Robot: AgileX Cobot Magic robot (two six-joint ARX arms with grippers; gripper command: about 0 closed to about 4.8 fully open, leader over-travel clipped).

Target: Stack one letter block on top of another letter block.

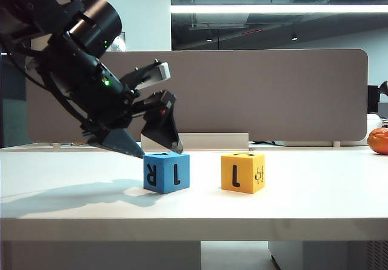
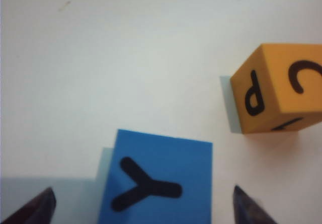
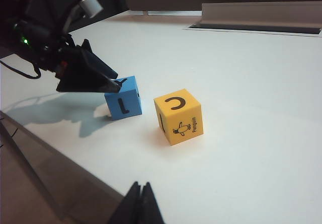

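Blue letter block [image 1: 166, 172] on the white table [image 1: 73, 209], "R" and "J"-like marks facing the exterior camera, a "Y" on top. A short gap to its right, yellow-orange letter block [image 1: 242, 172], also on the table, nothing stacked. Left gripper [image 1: 156, 148] just above the blue block's upper left edge, jaws spread wide to either side, holding nothing. Right gripper [image 3: 137, 204] low and away from both cubes, fingertips pressed together, empty. Orange round object [image 1: 378, 141] at far right.

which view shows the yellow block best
The right wrist view: the whole yellow block shows, with its top and two sides. The exterior view gives it whole but nearly level, its top hardly seen. In the left wrist view it runs off the picture's edge.
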